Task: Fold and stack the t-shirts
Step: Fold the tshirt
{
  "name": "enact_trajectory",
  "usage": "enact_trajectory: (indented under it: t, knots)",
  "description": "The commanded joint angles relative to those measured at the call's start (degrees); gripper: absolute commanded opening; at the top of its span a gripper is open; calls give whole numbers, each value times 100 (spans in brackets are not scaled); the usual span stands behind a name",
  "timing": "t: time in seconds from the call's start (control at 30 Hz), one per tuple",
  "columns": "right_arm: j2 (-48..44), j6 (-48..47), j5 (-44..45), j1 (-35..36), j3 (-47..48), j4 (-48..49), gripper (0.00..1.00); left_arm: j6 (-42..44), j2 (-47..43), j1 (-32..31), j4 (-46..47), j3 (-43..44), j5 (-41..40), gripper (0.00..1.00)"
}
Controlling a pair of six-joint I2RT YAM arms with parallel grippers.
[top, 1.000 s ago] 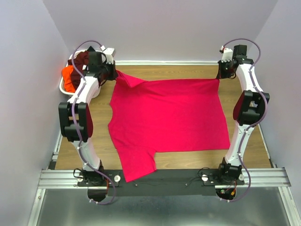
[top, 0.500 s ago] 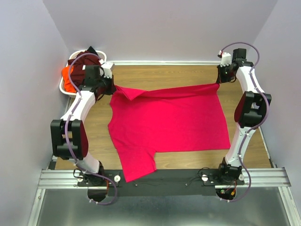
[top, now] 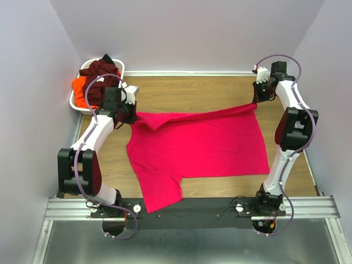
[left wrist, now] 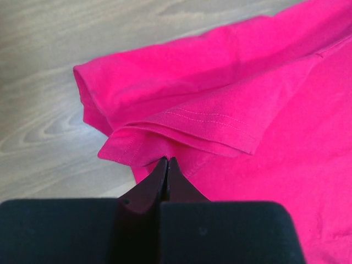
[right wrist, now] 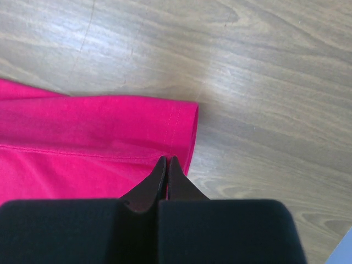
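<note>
Left gripper at ten o'clock, right gripper at two: both clamped tight, apparently pinching the pink-red t-shirt.

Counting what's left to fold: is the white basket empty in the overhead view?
No, the basket holds a maroon shirt and an orange shirt, bunched together.

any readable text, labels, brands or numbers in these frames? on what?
None readable in any view.
Pink shirt: plain, with no print or tag showing.
Basket: no legible marking.
Table: bare wood grain, with no sign or number.
</note>
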Motion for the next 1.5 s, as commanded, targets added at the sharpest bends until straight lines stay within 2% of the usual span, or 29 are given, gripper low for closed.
enact_trajectory:
  t: [0.0,0.43,1.17,1.3,1.33,1.4,1.43,1.47]
  knots:
    - [-374,-275,38,-69,-239,-70,1,176,-16,-67,-267,-142,-299,0]
    - [-444,-601,108,-78,-890,-70,1,360,512,-85,-426,-221,-414,0]
    - [-541,-926,275,-78,-1153,-70,1,1036,406,-409,-848,-212,-326,0]
    - [-558,-1013,319,-78,-1215,-79,19,1318,494,-454,-1067,-169,-89,0]
    - [-628,-1040,345,-78,-1241,-79,31,1510,494,-462,-1172,-142,16,4]
    - [-708,-1101,372,-87,-1303,-79,40,1686,381,-462,-1260,-116,140,14]
    - [-751,-1110,372,-96,-1303,-79,48,1740,345,-462,-1304,-81,201,20]
    - [-830,-1128,363,-104,-1312,-88,51,1801,310,-462,-1348,-46,280,27]
